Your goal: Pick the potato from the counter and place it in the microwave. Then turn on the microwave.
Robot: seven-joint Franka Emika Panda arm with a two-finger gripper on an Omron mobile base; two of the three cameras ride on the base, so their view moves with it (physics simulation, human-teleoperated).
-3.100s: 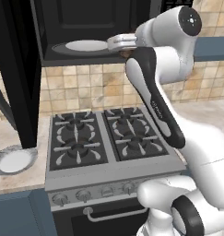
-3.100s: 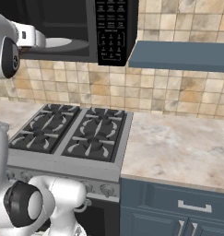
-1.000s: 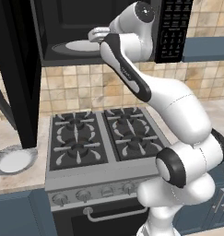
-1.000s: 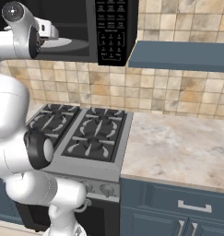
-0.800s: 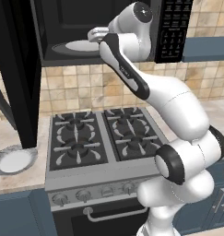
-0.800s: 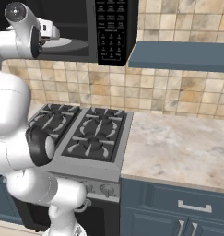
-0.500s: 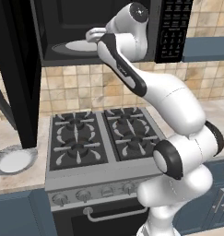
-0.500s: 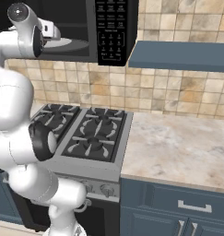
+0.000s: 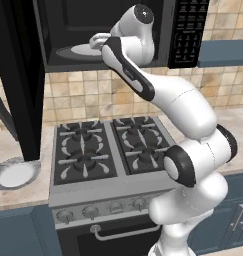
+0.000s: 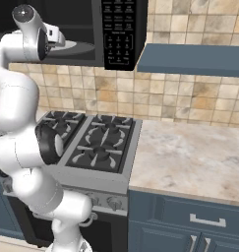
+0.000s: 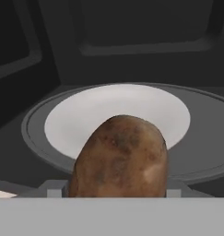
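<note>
The potato stands upright before the microwave's turntable.

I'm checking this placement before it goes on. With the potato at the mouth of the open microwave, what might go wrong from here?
The potato sits low between the tool's tips at the near edge of the white plate on the turntable; released here, it may roll off toward the opening. The tool is inside the microwave, so lifting out could clip the cavity. The door hangs open and can be shut only once the arm is out.

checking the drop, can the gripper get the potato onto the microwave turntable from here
Probably yes: the microwave door is open, the potato sits in the gripper at the edge of the white plate on the turntable.
</note>
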